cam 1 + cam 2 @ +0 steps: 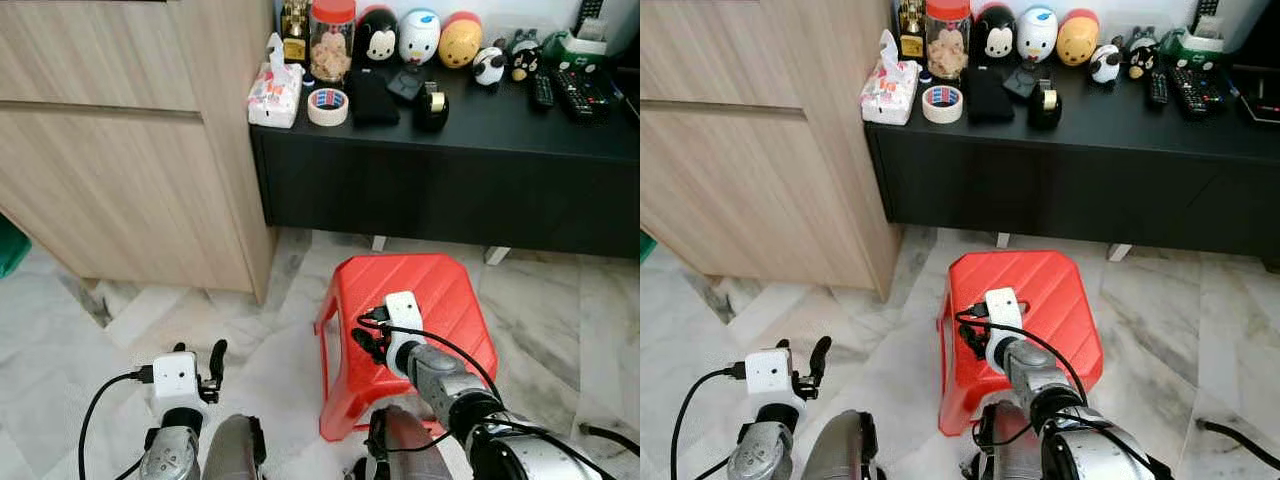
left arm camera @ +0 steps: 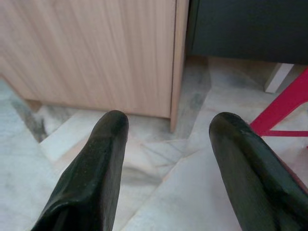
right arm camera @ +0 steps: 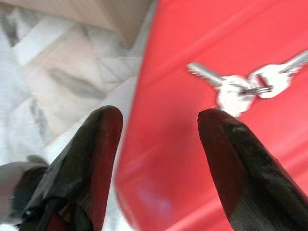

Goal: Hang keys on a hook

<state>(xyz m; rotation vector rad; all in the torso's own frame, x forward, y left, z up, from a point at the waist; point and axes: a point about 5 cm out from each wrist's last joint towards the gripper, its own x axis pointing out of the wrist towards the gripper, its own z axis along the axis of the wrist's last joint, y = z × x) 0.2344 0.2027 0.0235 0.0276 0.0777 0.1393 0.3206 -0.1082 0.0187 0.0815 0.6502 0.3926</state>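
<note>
A bunch of silver keys (image 3: 240, 84) lies flat on the seat of a red plastic stool (image 1: 430, 285). My right gripper (image 1: 368, 338) hovers over the stool's left edge, open, with the keys just beyond one black fingertip (image 3: 219, 125) and nothing between the fingers. In the head views the right wrist covers the spot where the keys lie. My left gripper (image 1: 200, 352) hangs low at the left above the marble floor, open and empty, facing the corner of a wooden cabinet (image 2: 120, 53).
The light wooden cabinet (image 1: 120, 150) stands at the left. A low black console (image 1: 450, 170) runs behind the stool, carrying a tissue pack (image 1: 273, 95), a tape roll (image 1: 328, 106), toy figures and remotes. Marble floor (image 1: 560, 330) surrounds the stool.
</note>
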